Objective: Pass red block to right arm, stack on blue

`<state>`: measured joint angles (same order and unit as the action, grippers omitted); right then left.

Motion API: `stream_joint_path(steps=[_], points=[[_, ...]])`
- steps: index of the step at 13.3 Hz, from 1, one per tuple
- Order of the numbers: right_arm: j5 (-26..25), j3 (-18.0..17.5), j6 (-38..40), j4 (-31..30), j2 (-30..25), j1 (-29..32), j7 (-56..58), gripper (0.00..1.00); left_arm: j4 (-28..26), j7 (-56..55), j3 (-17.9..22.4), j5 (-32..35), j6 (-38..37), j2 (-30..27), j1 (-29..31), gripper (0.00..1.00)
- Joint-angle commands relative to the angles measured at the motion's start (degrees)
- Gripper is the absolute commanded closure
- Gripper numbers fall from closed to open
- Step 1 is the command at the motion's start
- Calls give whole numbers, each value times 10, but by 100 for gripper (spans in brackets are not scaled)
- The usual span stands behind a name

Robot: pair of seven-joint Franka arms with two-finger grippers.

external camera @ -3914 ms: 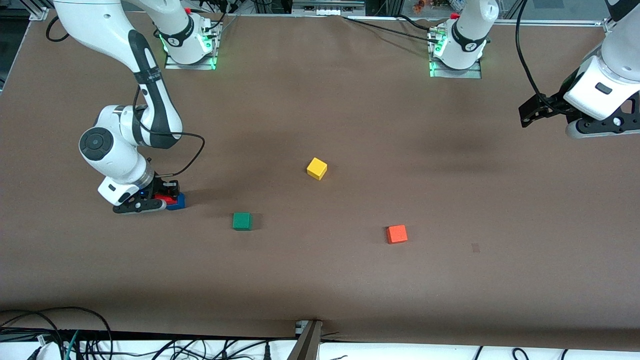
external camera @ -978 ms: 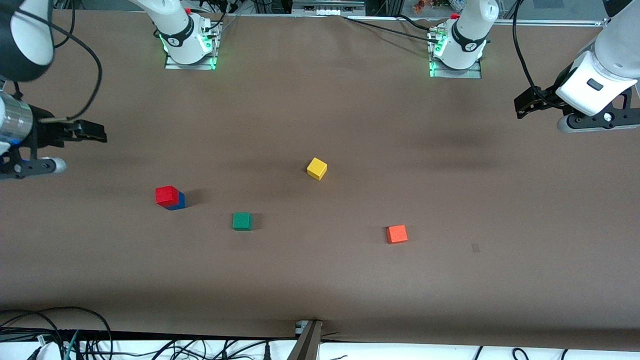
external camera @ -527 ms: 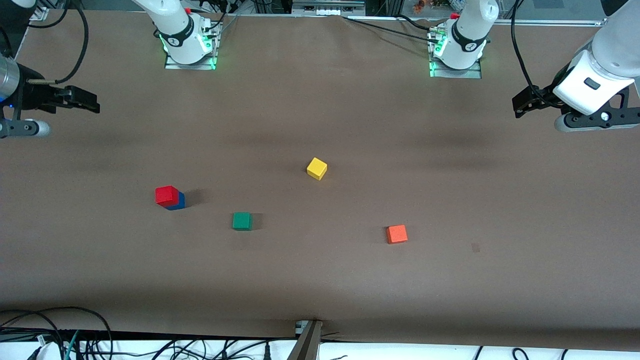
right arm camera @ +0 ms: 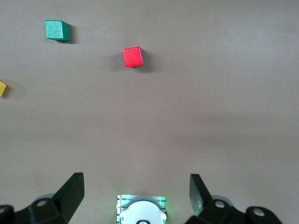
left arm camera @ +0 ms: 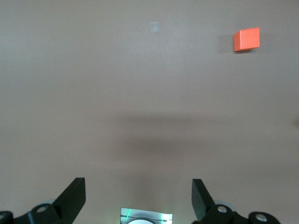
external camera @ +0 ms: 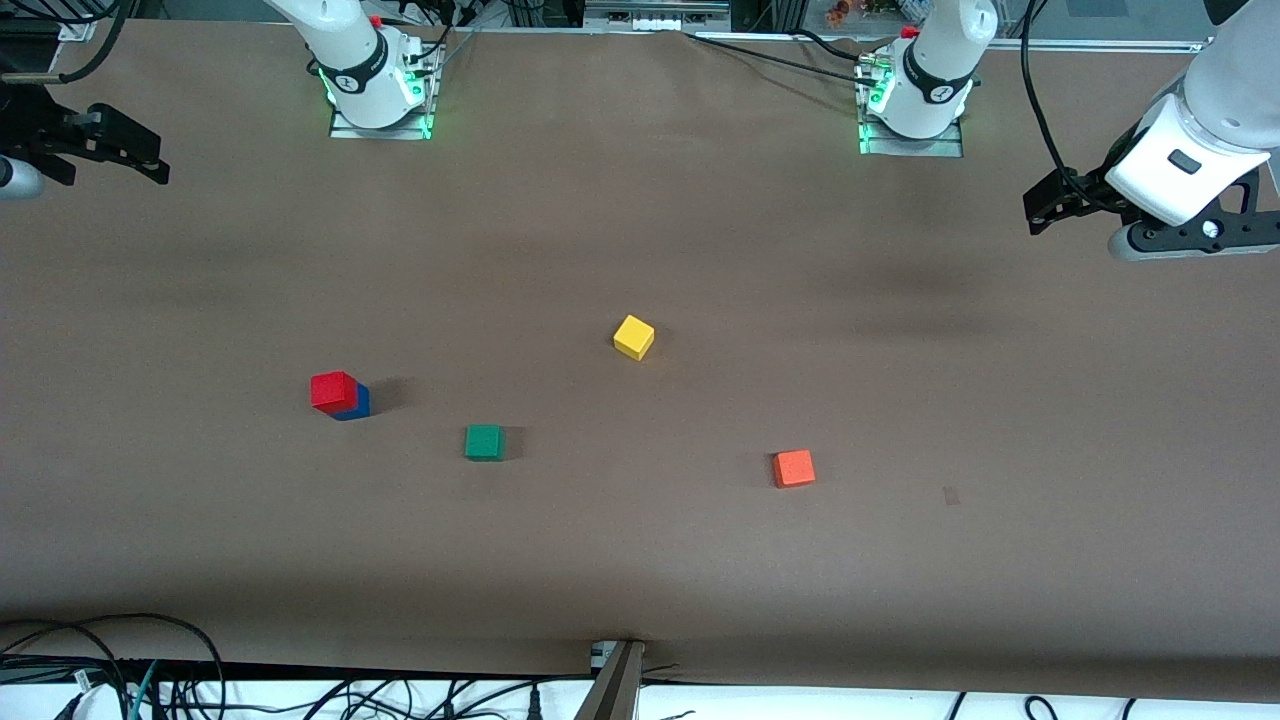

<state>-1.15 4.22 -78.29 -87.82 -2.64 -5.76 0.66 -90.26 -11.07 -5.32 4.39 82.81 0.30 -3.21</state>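
Observation:
The red block (external camera: 333, 389) sits on top of the blue cube (external camera: 357, 404), toward the right arm's end of the table. In the right wrist view the red block (right arm camera: 132, 57) hides the blue cube under it. My right gripper (external camera: 12, 178) is open and empty, high over the table's edge at its own end, well away from the stack; it also shows in its wrist view (right arm camera: 137, 182). My left gripper (external camera: 1195, 235) is open and empty, raised over the left arm's end; it also shows in its wrist view (left arm camera: 138, 186).
A green cube (external camera: 484, 442) lies beside the stack, a little nearer to the front camera. A yellow cube (external camera: 634, 337) lies mid-table. An orange-red cube (external camera: 794, 468) lies toward the left arm's end and shows in the left wrist view (left arm camera: 246, 39). Cables run along the front edge.
My right gripper has let go of the red block on the blue cube, risen and drawn back to its end of the table. My left gripper has lifted slightly.

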Motion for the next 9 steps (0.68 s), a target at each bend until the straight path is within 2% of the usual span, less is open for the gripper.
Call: stream_joint_path(steps=[1,5,9], points=[[-7,-14,7,-17,-11,12,10,0,21,-5,0,-10,-16,9,0,0],[-10,-10,19,11,16,10,12,0,21,-4,0,-10,-16,9,0,0],[-10,-10,17,12,18,8,12,0,21,-5,0,-10,-22,9,0,0]])
